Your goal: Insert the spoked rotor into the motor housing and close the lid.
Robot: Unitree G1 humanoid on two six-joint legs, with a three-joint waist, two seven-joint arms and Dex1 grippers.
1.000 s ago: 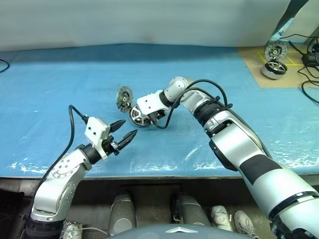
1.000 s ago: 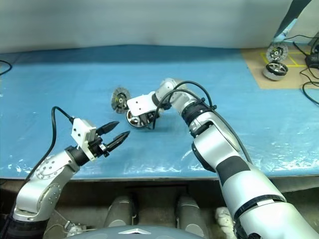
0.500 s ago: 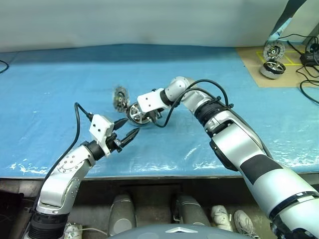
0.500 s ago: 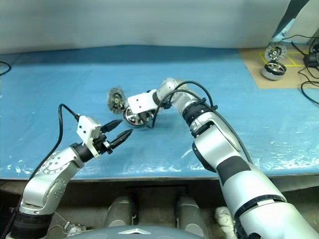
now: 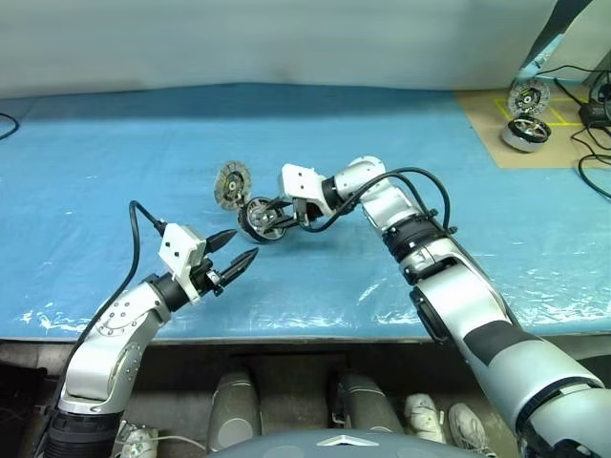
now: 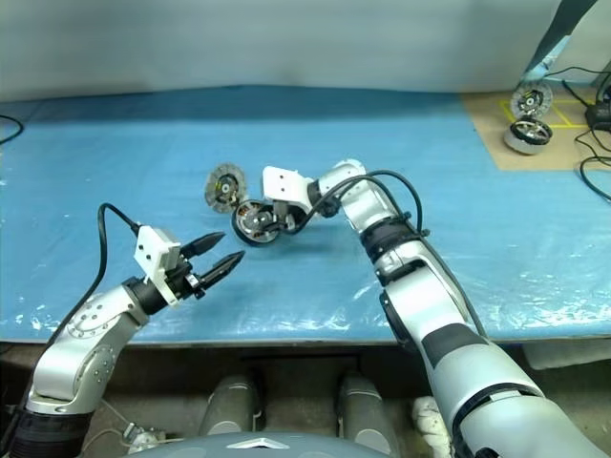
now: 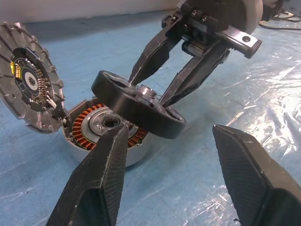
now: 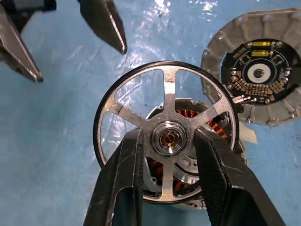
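My right gripper (image 8: 168,136) is shut on the central hub of the spoked rotor (image 8: 165,99), one finger on each side. The dark-rimmed rotor (image 7: 136,106) hangs tilted just above the motor housing (image 7: 94,128), whose copper windings show beneath it. The housing rests on the blue table. Beside the housing the lid (image 7: 28,84) stands up on edge, its dark circuit face turned toward the housing. My left gripper (image 5: 244,243) hovers open a short way in front of the housing, pointing at it, with nothing between its fingers.
Blue plastic sheeting covers the table (image 5: 115,143). At the far right a brown board (image 5: 487,124) carries another motor (image 5: 525,132) and black cables. The table's near edge (image 5: 286,332) runs just below my left arm.
My right wrist has rolled. Its fingers have closed on the rotor's hub, and the rotor now hangs tilted. The left gripper has hardly moved.
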